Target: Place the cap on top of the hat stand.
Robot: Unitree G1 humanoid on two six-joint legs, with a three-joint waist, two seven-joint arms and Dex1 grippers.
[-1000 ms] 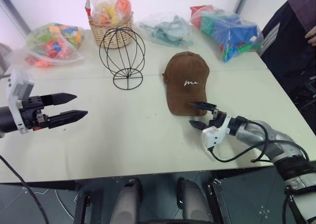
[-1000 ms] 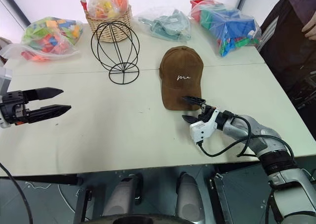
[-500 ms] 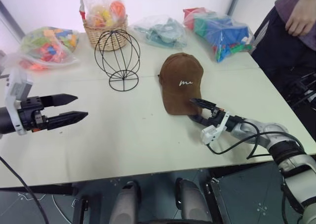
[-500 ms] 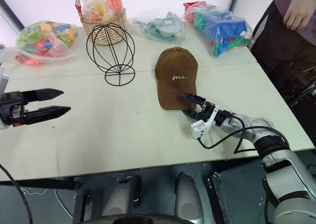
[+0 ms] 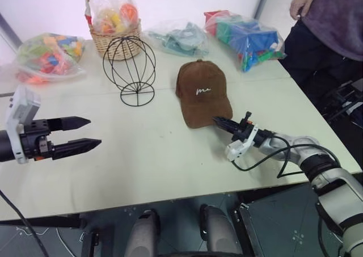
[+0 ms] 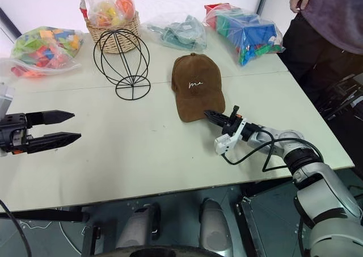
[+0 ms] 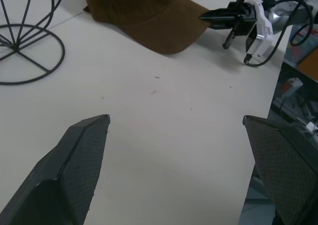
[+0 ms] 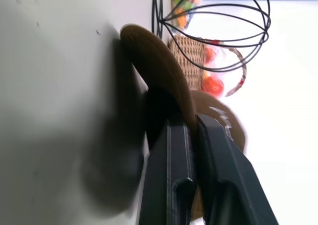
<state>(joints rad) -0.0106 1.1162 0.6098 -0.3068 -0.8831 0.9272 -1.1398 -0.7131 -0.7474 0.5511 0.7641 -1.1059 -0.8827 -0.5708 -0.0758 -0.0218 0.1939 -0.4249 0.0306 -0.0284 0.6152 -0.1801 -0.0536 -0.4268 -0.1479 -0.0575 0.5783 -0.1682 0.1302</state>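
Observation:
The brown cap [image 5: 201, 92] lies flat on the table's middle right, brim toward me. My right gripper [image 5: 218, 121] reaches in level at the brim's front right edge and is shut on it; the right wrist view has the brim [image 8: 159, 71] pinched between the two black fingers [image 8: 169, 170]. Left of the cap, the black wire hat stand [image 5: 129, 67] stands upright and bare. Far left of both, my left gripper [image 5: 88, 133] hovers over the table, open, with nothing between its fingers [image 7: 84, 150].
A wicker basket [image 5: 116, 41] of bagged toys stands just behind the hat stand. Plastic bags of coloured blocks [image 5: 48, 53] [image 5: 247, 36] and a teal bag [image 5: 178, 38] line the table's back. A person [image 5: 329, 30] stands at the table's right side.
My right gripper has slid forward onto the cap's brim and gone from open to shut on it. The left gripper stays put. The camera view has shifted.

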